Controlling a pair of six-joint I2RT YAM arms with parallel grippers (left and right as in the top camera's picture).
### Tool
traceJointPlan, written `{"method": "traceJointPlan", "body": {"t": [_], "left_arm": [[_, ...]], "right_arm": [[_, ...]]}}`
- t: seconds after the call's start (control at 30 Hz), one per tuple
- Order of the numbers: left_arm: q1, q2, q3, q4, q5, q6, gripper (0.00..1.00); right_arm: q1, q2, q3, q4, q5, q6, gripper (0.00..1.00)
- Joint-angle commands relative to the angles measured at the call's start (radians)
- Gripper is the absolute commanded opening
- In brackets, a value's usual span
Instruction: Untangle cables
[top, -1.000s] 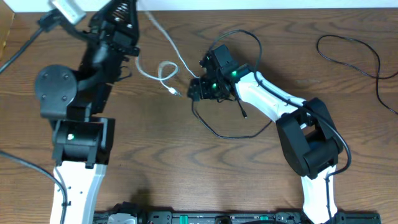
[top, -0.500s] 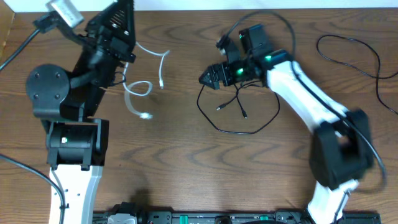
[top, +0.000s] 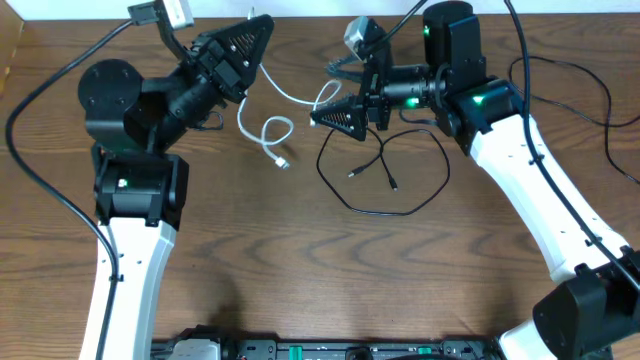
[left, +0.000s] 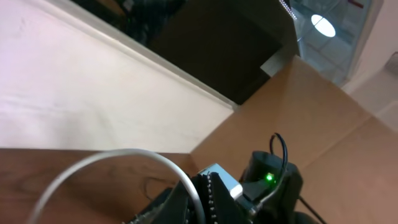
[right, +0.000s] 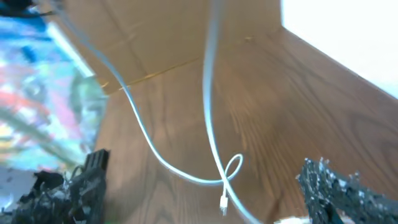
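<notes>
white cable (right: 207, 81) at table (top: 300, 280) 12 o'clock, strung between the two arms. left gripper (top: 262, 25) clamped tight on it partway along. right gripper (top: 338, 92) spread wide, nothing held, one strand passing between its fingers.

step judged: passing white cable from left to right gripper. to do it well: left holds its pinch; right moves in and closes on the white cable. go slow, watch for the loop cinching into a knot.

white cable's long axis roughly 10-to-4; free plug (top: 283, 162) hanging in the air, pointing about 5.

black cable (top: 386, 214) in a slack ring at 5 o'clock of right gripper, apart from white. second black cable (top: 560, 88) at table 2 o'clock, well apart.
</notes>
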Motion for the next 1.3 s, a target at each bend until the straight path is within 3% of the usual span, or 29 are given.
{"method": "traceJointPlan", "body": {"t": [0.0, 0.17, 0.3, 0.57, 0.77, 0.87, 0.93, 0.97, 1.0, 1.07, 1.1, 1.27], "left_arm": [[0.005, -0.006, 0.009, 0.032, 0.068, -0.097, 0.07], [0.005, -0.006, 0.009, 0.084, 0.088, -0.205, 0.07], [0.005, -0.005, 0.009, 0.089, 0.092, -0.216, 0.08], [0.005, -0.003, 0.009, 0.089, 0.056, -0.219, 0.07], [0.003, 0.016, 0.009, 0.086, 0.027, -0.24, 0.07], [0.002, 0.025, 0.009, 0.086, 0.027, -0.242, 0.07], [0.002, 0.028, 0.009, 0.086, 0.027, -0.242, 0.07], [0.002, 0.03, 0.009, 0.086, 0.027, -0.241, 0.07], [0.002, 0.03, 0.009, 0.086, 0.027, -0.241, 0.07], [0.002, 0.03, 0.009, 0.086, 0.027, -0.241, 0.08], [0.002, 0.03, 0.009, 0.086, 0.027, -0.241, 0.08], [0.002, 0.03, 0.009, 0.081, 0.027, -0.24, 0.08]], "right_arm": [[0.026, 0.055, 0.001, 0.047, -0.159, -0.031, 0.95], [0.07, 0.142, 0.001, 0.117, -0.216, -0.031, 0.93], [0.097, 0.174, 0.001, 0.164, -0.32, -0.027, 0.93], [0.166, 0.176, 0.001, 0.176, -0.325, -0.026, 0.91], [0.233, 0.175, 0.001, 0.184, -0.212, 0.057, 0.8], [0.248, 0.176, 0.001, 0.187, -0.119, 0.113, 0.7], [0.254, 0.176, 0.001, 0.2, -0.076, 0.153, 0.56], [0.255, 0.176, 0.001, 0.203, -0.056, 0.171, 0.46], [0.254, 0.176, 0.001, 0.203, -0.005, 0.215, 0.26], [0.251, 0.176, 0.001, 0.201, 0.043, 0.258, 0.06], [0.247, 0.176, 0.001, 0.198, 0.06, 0.274, 0.01], [0.185, 0.175, 0.001, 0.135, 0.177, 0.299, 0.01]]}}
